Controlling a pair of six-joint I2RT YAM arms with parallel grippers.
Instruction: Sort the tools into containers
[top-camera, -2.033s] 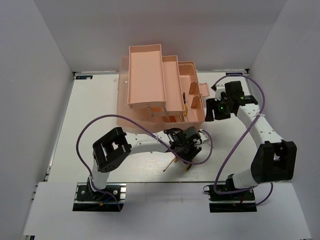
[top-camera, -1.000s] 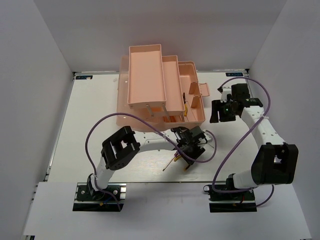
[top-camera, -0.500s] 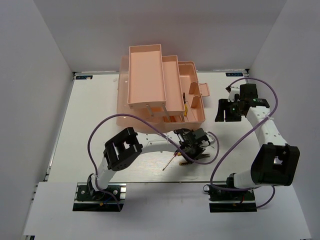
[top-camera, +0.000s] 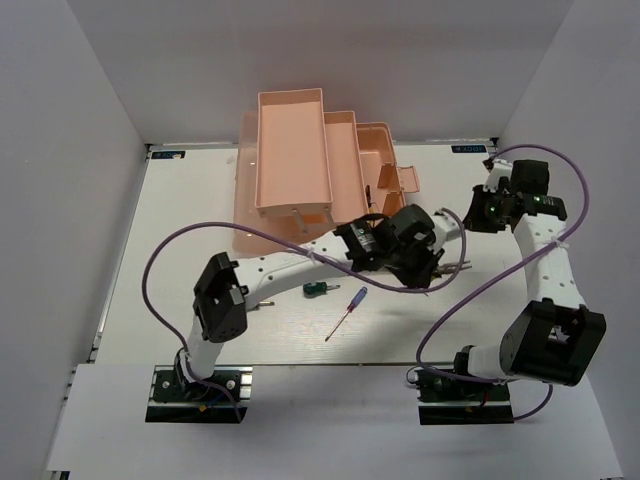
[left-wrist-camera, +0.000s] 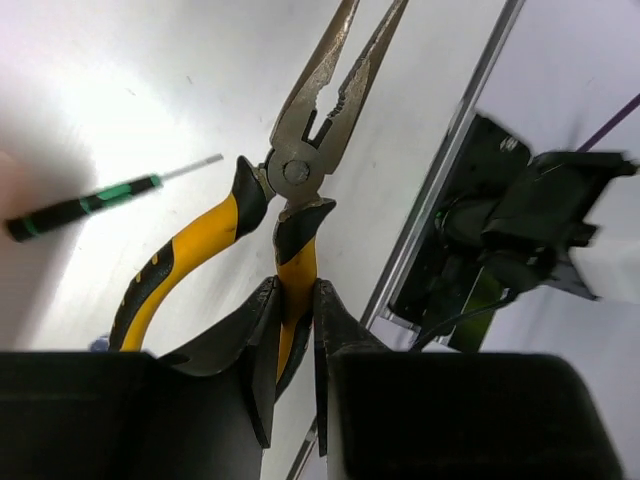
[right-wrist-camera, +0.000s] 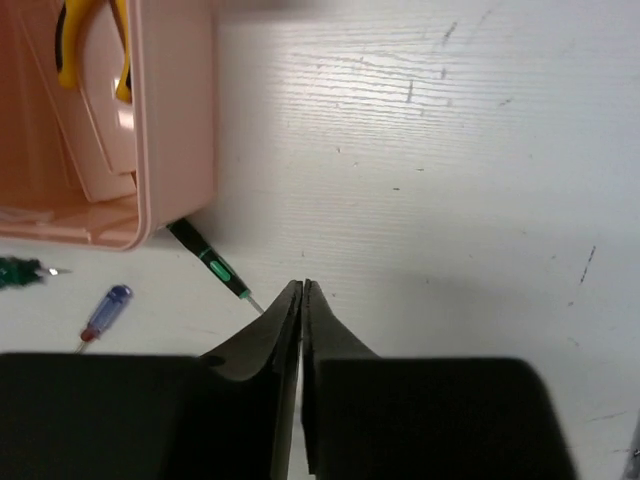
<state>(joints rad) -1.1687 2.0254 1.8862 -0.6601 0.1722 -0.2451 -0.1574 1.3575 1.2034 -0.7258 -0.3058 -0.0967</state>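
We see a robotics lab; white panels (top-camera: 60, 200) wall the table (top-camera: 180, 250) on three edges; arm bases (top-camera: 195, 385) line the near edge.

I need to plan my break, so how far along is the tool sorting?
Done: the first pliers lie in the toolbox. In hand: the left gripper holds the second pliers. Left on the table: a green screwdriver, a blue screwdriver and a thin dark screwdriver.

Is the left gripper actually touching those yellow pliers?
Touching. The left wrist view shows the left gripper shut on one yellow handle of the pliers.
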